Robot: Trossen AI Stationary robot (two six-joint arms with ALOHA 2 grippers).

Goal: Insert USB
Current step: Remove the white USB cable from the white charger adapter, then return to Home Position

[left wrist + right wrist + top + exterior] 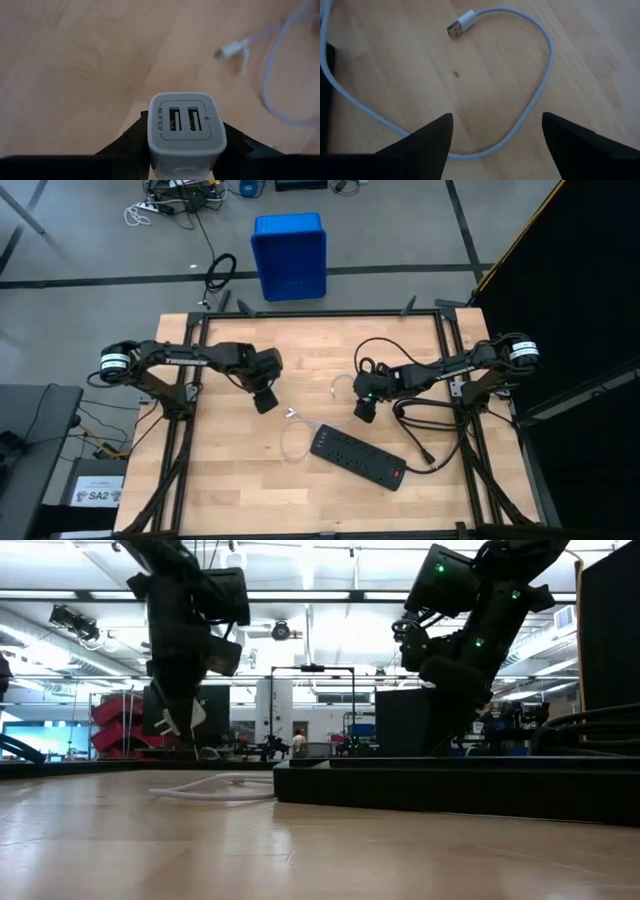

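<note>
On the wood table point(220, 480), your thin whitish USB cable point(540, 95) lies loose below the right gripper point(497, 131), jaws spread; left gripper point(182, 150) pinches a white two-port adapter point(186, 127).

Smooth pale wood table point(485, 70), braided whitish USB point(542, 80), matt grey plastic adapter point(186, 127).

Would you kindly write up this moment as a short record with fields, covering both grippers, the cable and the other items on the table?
left gripper: shut on the white two-port adapter, held above the table
right gripper: open, empty, hovering over a loop of the USB cable
USB cable: lying loose on the wooden table, its plug free and not inserted
power strip: black, flat on the table, below the right gripper in the high view
blue bin: on the floor beyond the table
</note>
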